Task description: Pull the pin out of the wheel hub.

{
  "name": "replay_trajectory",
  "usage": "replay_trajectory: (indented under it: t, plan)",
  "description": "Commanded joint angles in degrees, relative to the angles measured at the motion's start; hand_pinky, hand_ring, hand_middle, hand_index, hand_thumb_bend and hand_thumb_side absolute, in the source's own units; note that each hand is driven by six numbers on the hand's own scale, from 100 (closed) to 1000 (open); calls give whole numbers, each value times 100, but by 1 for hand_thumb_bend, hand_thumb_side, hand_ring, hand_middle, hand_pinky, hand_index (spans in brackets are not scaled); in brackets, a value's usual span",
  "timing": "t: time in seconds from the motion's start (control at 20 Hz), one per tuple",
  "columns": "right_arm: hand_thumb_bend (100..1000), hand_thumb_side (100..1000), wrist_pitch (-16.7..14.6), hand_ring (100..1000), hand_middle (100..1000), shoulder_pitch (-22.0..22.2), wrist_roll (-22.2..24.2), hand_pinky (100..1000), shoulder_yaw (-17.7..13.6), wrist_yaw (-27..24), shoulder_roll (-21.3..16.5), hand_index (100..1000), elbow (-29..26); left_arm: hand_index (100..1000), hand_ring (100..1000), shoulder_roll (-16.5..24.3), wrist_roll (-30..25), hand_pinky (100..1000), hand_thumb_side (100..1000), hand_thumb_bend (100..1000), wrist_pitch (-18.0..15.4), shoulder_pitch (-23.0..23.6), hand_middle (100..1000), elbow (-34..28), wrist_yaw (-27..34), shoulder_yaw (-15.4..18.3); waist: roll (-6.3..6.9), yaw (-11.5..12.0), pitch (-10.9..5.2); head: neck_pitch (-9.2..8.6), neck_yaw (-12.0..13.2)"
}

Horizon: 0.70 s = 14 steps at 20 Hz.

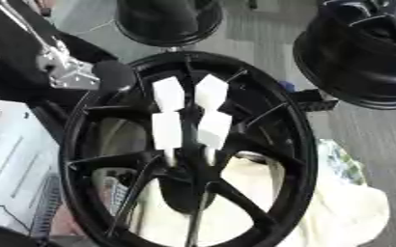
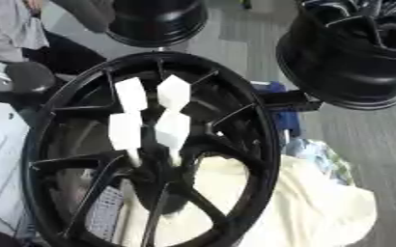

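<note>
Fingers of the left hand (image 1: pixel 113 75): cannot tell whether open or closed. Only a dark rounded mass to the right of a silver joint (image 1: pixel 66 67) shows. Right hand absent from both views.

Left eye view. Left hand placed at the upper-left edge of the wheel hub (image 1: pixel 303 159), touching or just beside the rim; cannot tell which. Noted on the hub face, between the spokes and just above the centre bore, four white blocks in two columns. Thin stems run down from the lower pair toward the centre. Judged to be the white-capped pins (image 1: pixel 169 130), seated and not yet drawn. Hub resting on a cream cloth (image 1: pixel 345 212) along its lower-right edge. A second wheel (image 1: pixel 362 53) stands beyond the hub's upper-right edge, apart from it.

Right eye view. Same layout confirmed. Left hand (image 2: pixel 28 77) again at the hub's upper-left edge, well apart from the white-capped pins (image 2: pixel 125 130). Stem of the left column visible below its lower block, entering near the centre.

Recommended for the step in hand, as judgement only:
- Bring the hand in from the upper-left edge across the spokes, without catching them.
- Close on the white blocks of one pin only, clear of its neighbour.
- Pull straight along the stem's line, not sideways.
- Watch for the hub shifting on the cloth.
</note>
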Motion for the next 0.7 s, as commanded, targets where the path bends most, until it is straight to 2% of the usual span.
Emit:
replay_trajectory:
  t: [0.05, 0.25, 0.35, 0.7]
  plan:
    - [100, 325, 1915, 657, 796, -63, -1931, 839, -42, -35, -297, 897, -12, 868, 837, -2, -593, 843, 239, 291, -466, -168, 763, -25, -111, -80, 10, -13, -56, -74, -30]
    - [100, 332, 1908, 656, 797, -83, -1931, 839, -41, -74, -289, 897, 4, 864, 847, -80, -679, 846, 225, 376, -587, -258, 773, -25, -288, -149, 11, -17, -15, -94, -55]
    - [100, 334, 1908, 656, 796, -94, -1931, 839, -37, -99, -281, 897, 16, 866, 846, -121, -720, 847, 214, 389, -595, -278, 771, -25, -342, -198, 3, -25, 10, -108, -58]
    - [100, 342, 1898, 655, 796, -125, -1931, 840, -48, -183, -248, 896, 45, 850, 840, -199, -763, 842, 193, 520, -619, -329, 760, -25, -761, -392, -26, -82, 116, -155, -17]
